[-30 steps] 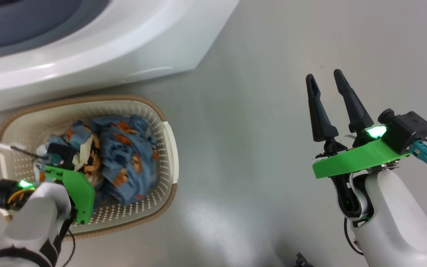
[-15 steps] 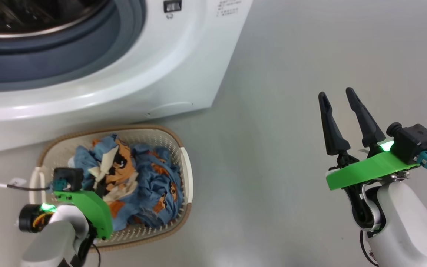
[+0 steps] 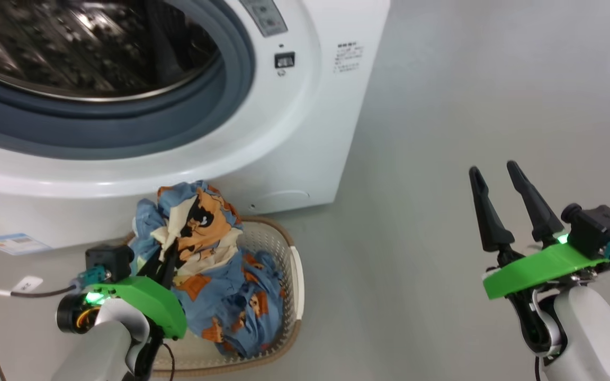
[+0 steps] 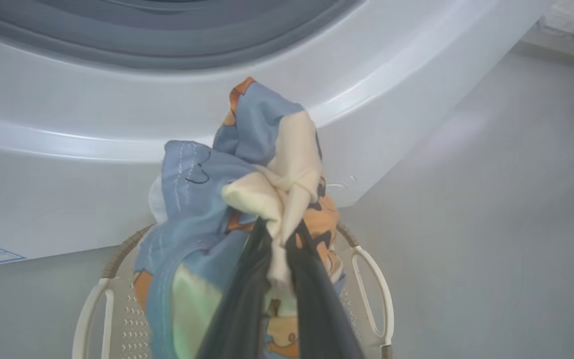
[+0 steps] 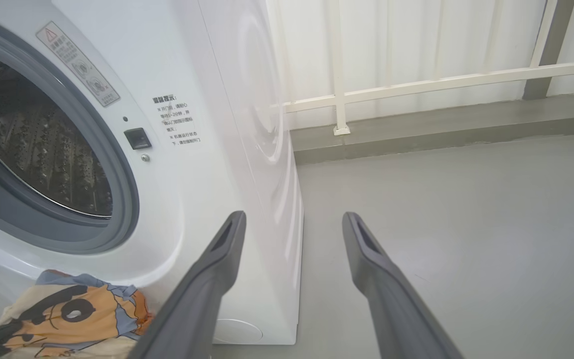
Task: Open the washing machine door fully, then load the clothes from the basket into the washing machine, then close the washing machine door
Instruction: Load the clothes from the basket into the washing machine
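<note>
the left end effector [image 4: 281,228] is closed on a bunch of the clothes [image 3: 199,222], held above the basket [image 3: 295,275], just under the lower edge of the washing machine [image 3: 305,132] opening (the gasket [image 3: 125,137] is uncovered). the right end effector [image 3: 493,168] is wide open and holds nothing, over free floor [image 3: 432,238] well apart from the machine's right edge.

Smooth grey floor [image 5: 466,209]; pale ribbed wall [image 5: 406,35], white rail [image 5: 441,84], grey kerb [image 5: 441,119]
</note>
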